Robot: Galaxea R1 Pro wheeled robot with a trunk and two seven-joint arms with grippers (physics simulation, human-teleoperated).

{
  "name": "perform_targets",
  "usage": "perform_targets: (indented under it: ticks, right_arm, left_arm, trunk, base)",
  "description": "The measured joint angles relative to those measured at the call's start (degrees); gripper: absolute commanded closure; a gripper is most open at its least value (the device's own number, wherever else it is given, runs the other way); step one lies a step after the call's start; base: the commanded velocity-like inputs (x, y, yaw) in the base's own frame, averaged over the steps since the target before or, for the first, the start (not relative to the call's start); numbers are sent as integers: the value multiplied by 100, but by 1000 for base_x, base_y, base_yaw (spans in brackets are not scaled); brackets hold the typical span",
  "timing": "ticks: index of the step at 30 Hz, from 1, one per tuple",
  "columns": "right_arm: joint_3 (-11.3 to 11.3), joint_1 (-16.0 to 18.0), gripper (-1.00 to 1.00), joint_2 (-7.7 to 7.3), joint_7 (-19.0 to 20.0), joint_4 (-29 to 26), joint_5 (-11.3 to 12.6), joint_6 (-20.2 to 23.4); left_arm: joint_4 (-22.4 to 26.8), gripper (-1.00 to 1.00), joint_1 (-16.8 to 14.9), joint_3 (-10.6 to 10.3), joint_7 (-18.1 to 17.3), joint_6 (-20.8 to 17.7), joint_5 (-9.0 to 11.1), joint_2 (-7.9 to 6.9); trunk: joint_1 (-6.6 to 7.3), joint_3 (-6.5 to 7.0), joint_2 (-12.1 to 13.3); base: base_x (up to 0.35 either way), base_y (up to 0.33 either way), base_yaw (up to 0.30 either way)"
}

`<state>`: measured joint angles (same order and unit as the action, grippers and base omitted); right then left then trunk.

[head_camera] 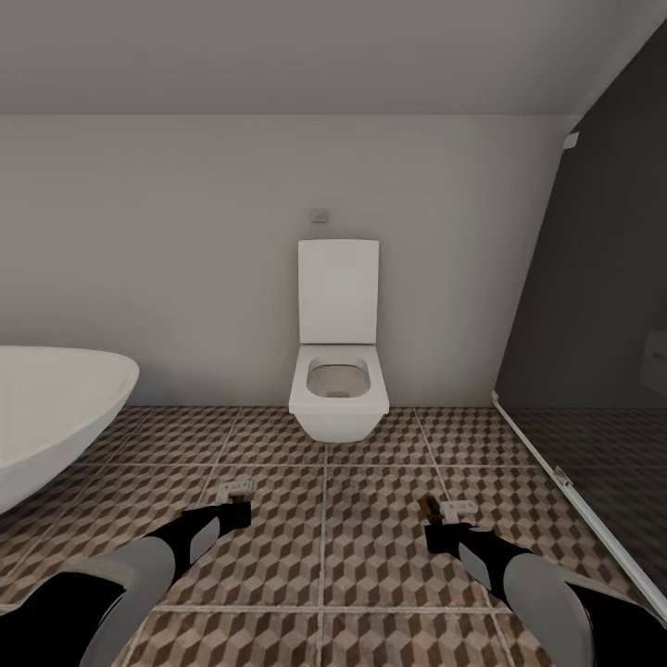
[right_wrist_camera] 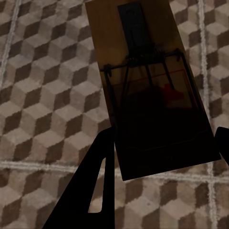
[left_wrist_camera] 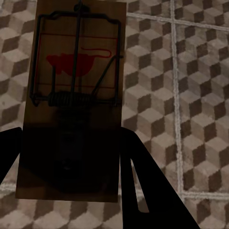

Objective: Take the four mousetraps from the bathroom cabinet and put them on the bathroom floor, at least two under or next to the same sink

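Head view: we faced a white toilet (head_camera: 337, 371) against the far wall at the centre of the frame, with the rim of a white bathtub (head_camera: 56, 408) at the left edge and a dark glass shower panel (head_camera: 593, 306) filling the right side. The bathroom floor (head_camera: 324, 565) of cube-patterned tiles spread across the lower half. Our two arms entered from the lower corners. The left gripper (head_camera: 233, 512) was clenched on a mousetrap (head_camera: 237, 511), seen at lower left of centre, and the right gripper (head_camera: 434, 526) grasped a second mousetrap (head_camera: 428, 508) at lower right of centre; both were held above the tiles.

Left wrist view: we saw the left mousetrap (left_wrist_camera: 76, 95) lengthwise between the dark fingers (left_wrist_camera: 143, 186), its wire spring and red mouse print facing the camera.

Right wrist view: we saw the second mousetrap (right_wrist_camera: 148, 90) held likewise between the fingers (right_wrist_camera: 95, 191), its near end in shadow.
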<state>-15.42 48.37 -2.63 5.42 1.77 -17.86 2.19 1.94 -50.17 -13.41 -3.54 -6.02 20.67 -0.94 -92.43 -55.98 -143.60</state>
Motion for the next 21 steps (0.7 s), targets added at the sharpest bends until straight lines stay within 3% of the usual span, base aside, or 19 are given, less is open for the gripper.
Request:
perform_targets:
  ticks: [21]
  right_arm:
    - [-2, 0, 100, -15, 1, -6, 22, 17]
  left_arm:
    - [7, 100, 0, 0, 0, 0, -5, 7]
  trunk:
    - [0, -100, 0]
  base:
    - [0, 0, 0]
